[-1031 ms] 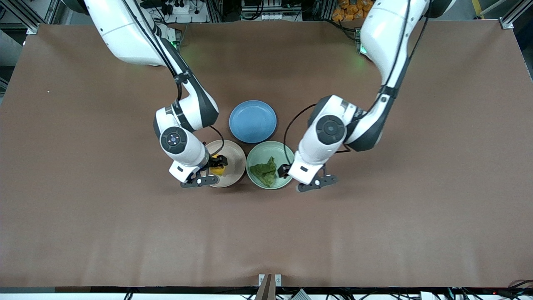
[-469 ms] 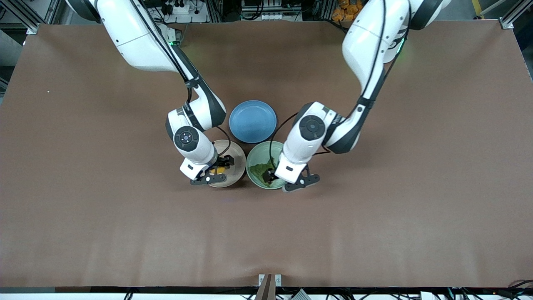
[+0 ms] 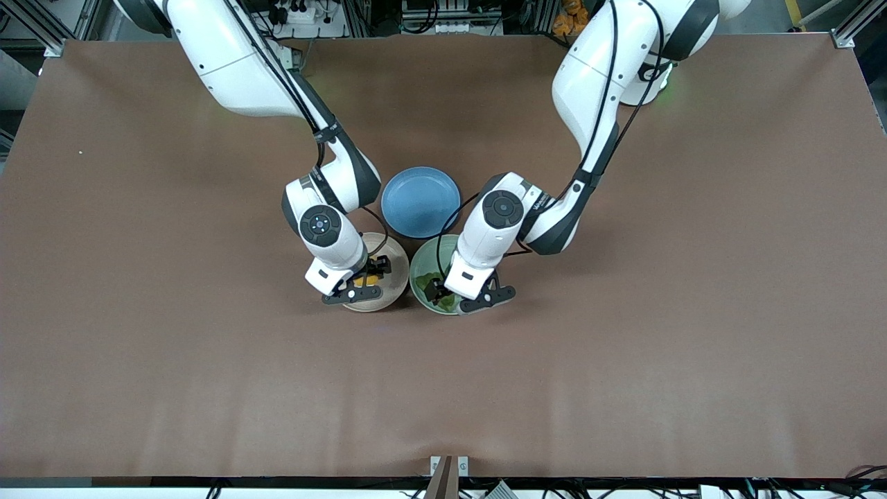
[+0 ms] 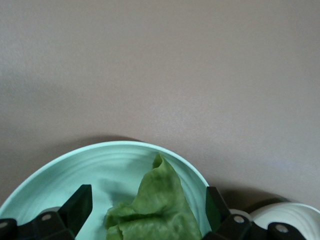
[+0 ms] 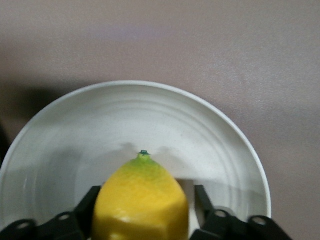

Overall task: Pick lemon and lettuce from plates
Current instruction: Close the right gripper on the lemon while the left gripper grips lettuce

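Note:
The yellow lemon (image 3: 371,280) lies in the beige-pink plate (image 3: 399,266). My right gripper (image 3: 362,283) is down in that plate, open, with one finger on each side of the lemon (image 5: 142,200). One finger (image 5: 90,202) touches it and the other (image 5: 202,200) stands a small gap off. The green lettuce (image 3: 433,283) lies in the mint green plate (image 3: 420,265). My left gripper (image 3: 443,295) is low over it, open wide, with the lettuce (image 4: 155,200) between its fingers (image 4: 80,205). The arms hide much of both plates in the front view.
A blue round plate (image 3: 420,201) sits empty, farther from the front camera than the two plates and touching close to both. The two plates stand side by side, nearly touching. Bare brown table (image 3: 624,360) lies all round.
My left gripper moved from beside the mint plate to over the lettuce and lowered. My right gripper shifted a little further over the beige plate round the lemon.

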Robot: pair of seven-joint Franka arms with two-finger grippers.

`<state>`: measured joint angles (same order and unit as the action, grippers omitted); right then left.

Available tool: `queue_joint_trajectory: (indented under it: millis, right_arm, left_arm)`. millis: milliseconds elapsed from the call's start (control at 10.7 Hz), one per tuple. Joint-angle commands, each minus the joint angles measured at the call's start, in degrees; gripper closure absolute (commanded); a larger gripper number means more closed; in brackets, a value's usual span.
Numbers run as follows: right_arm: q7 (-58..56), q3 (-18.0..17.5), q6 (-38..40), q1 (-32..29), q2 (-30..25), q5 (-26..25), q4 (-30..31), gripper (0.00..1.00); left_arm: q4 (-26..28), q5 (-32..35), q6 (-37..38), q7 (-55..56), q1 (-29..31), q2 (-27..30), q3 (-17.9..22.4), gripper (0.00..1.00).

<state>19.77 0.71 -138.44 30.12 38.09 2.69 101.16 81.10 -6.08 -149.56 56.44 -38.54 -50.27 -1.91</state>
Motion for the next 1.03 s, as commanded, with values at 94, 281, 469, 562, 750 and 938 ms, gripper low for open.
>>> queue_joint_trajectory:
  millis: [94, 281, 469, 562, 750, 938]
  right_arm:
    - [1.5, 0.52, 0.02, 0.11, 0.14, -1.72, 0.18, 0.62]
    - [1.41, 0.52, 0.19, -0.06, 0.05, -1.72, 0.09, 0.73]
    - [1.24, 0.43, 2.2, -0.59, -0.3, -1.72, -0.7, 0.76]
    - [0.97, 0.43, 4.3, -1.29, -0.47, -1.72, -1.92, 0.76]
    - [0.71, 0.43, 8.52, -1.91, -0.56, -1.72, -4.65, 0.76]
    - [0.53, 0.34, 14.31, -3.75, -0.65, -1.37, -8.68, 0.76]
  left_arm:
    - [-1.3, -0.6, -3.72, 3.06, -2.41, -3.08, 1.04, 0.0]
    - [-1.12, -0.6, -3.81, 3.24, -3.72, -3.52, 1.04, 0.0]
    - [-1.04, -0.69, -3.72, 3.32, -3.91, -3.43, 1.04, 0.0]
    - [-1.03, -0.69, -3.72, 3.32, -3.91, -3.34, 1.04, 0.0]
    - [-1.03, 0.53, -3.72, 3.15, -3.99, -3.43, 1.21, 0.0]
    - [-0.34, 3.0, -3.72, 3.15, -4.08, -3.34, 1.39, 0.57]
